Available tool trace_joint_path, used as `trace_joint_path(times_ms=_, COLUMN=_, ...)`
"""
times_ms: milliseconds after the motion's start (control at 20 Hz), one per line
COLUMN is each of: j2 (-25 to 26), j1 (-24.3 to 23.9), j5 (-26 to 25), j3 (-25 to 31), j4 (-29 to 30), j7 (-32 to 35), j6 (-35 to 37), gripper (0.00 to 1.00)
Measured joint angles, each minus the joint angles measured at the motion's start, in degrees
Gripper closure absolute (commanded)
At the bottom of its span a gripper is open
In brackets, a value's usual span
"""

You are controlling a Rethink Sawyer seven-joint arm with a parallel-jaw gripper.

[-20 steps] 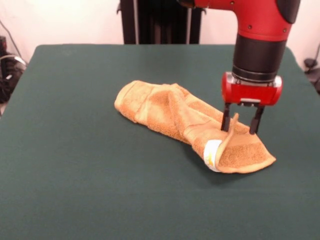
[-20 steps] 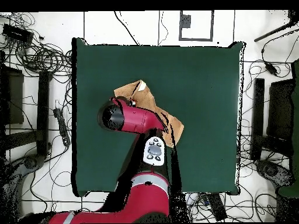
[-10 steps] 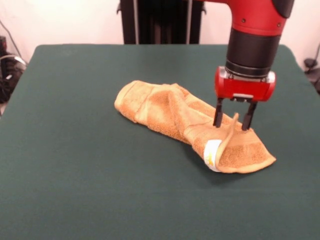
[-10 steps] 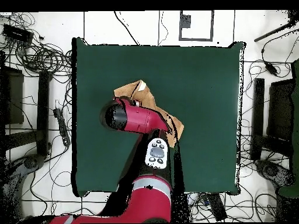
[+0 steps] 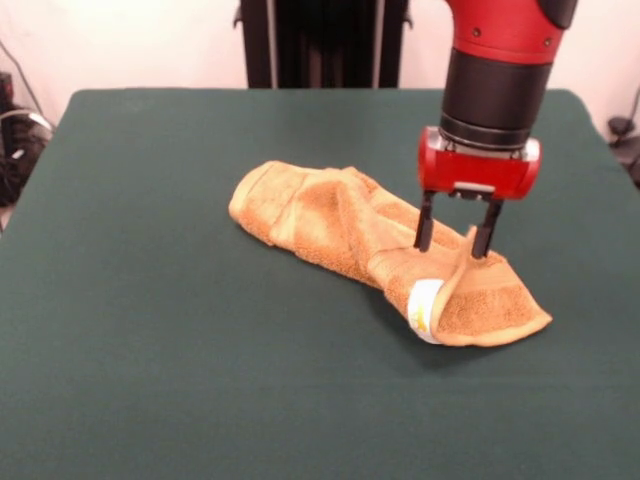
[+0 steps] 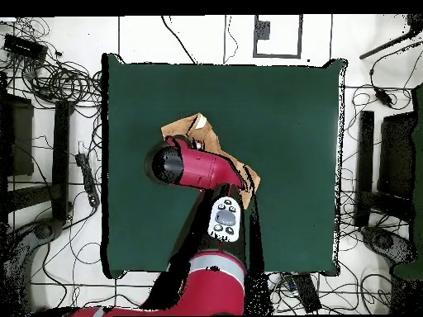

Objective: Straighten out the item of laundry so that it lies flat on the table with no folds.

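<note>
Pale wall behind, dark stand against it; white floor all round, strewn with black cables.

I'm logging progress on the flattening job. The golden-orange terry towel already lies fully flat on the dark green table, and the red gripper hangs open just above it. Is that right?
Not quite. In the front view the golden-orange terry towel is still bunched and folded over itself, one edge standing up beside its white tag. The rest holds: it lies on the dark green table, and the red gripper hangs open just above it.
</note>
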Motion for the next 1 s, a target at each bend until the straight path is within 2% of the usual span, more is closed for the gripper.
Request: trace_joint_path(times_ms=1000, j2=0.1, j1=-1.8, j5=0.0, j3=0.9, j4=0.0, j7=0.0, j6=0.0, gripper=0.00)
